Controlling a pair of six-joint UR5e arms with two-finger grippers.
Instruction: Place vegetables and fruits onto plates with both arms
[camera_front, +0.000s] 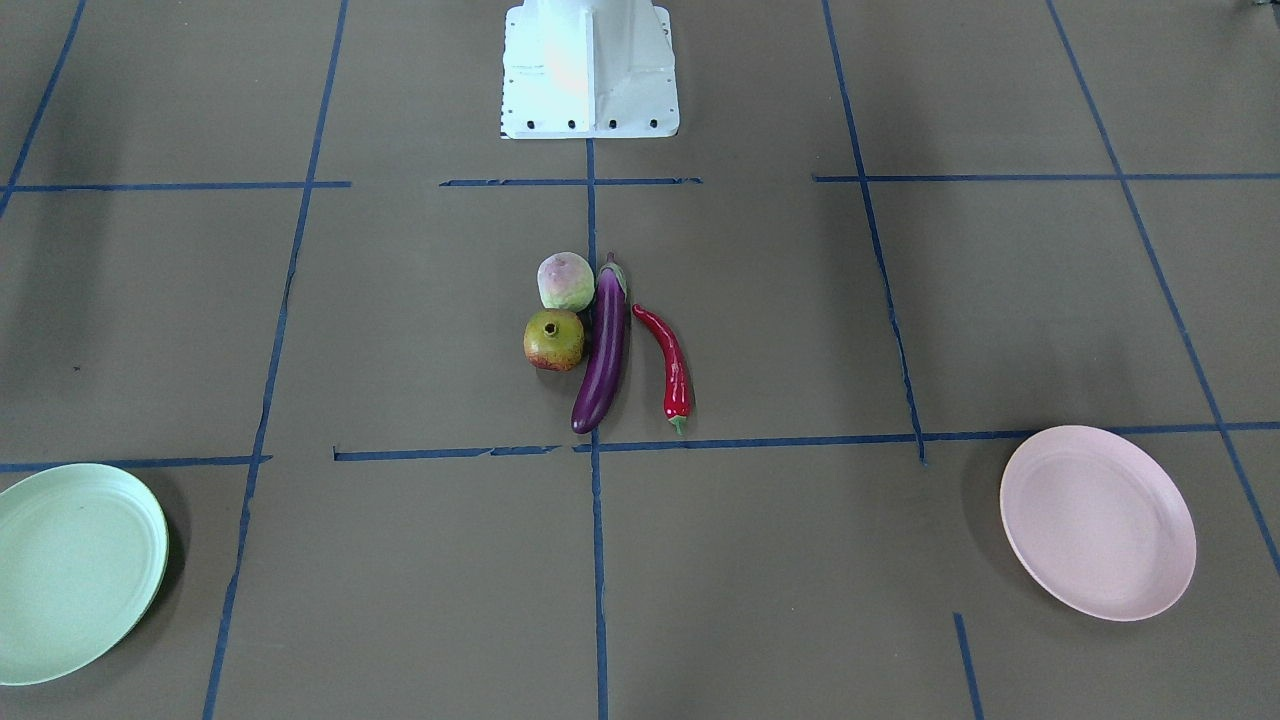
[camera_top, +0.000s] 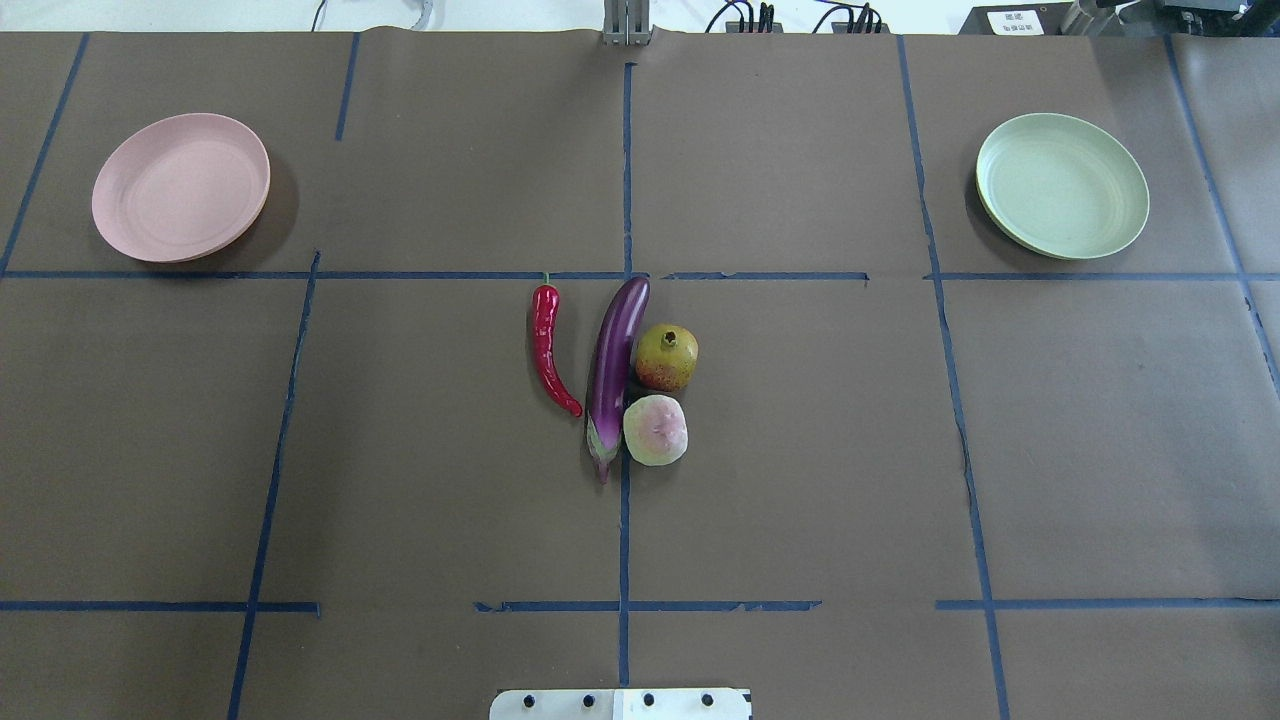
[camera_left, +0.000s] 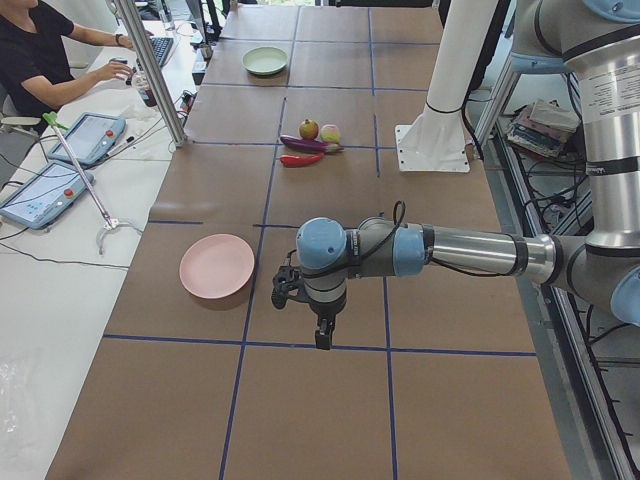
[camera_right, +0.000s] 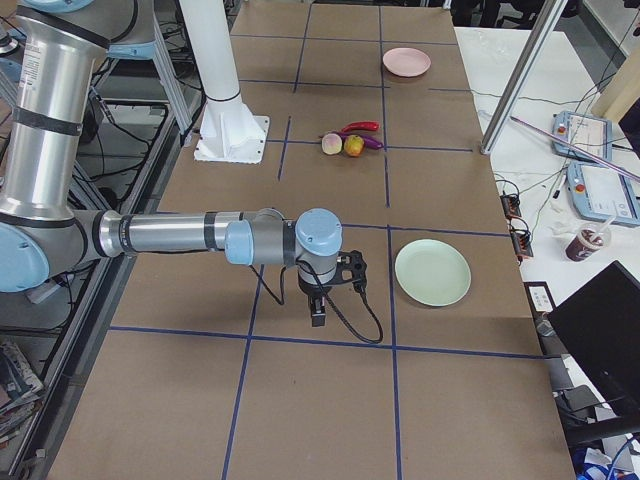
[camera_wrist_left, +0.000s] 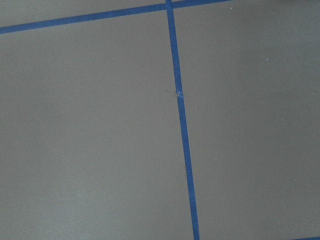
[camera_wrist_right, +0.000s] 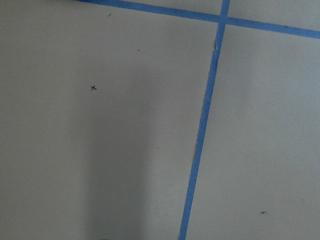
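The purple eggplant (camera_front: 603, 350) (camera_top: 615, 370) lies at the table's middle. The red chili pepper (camera_front: 672, 365) (camera_top: 547, 345) lies beside it. On its other side sit the pomegranate-like fruit (camera_front: 553, 340) (camera_top: 667, 357) and the pale green fruit (camera_front: 565, 281) (camera_top: 655, 430). The pink plate (camera_top: 180, 187) (camera_front: 1097, 520) and the green plate (camera_top: 1062, 185) (camera_front: 70, 570) are both empty, far apart. My left gripper (camera_left: 325, 335) hangs over the table near the pink plate (camera_left: 217, 266). My right gripper (camera_right: 318, 315) hangs near the green plate (camera_right: 432, 272). I cannot tell whether either is open. Both wrist views show only brown paper and blue tape.
The white base block (camera_front: 590, 70) (camera_top: 620, 704) stands at the robot's edge. A person (camera_left: 40, 60) sits at a side table with tablets (camera_left: 45, 190). A metal post (camera_left: 150, 70) rises at the table's far edge. Blue tape lines cross the brown table.
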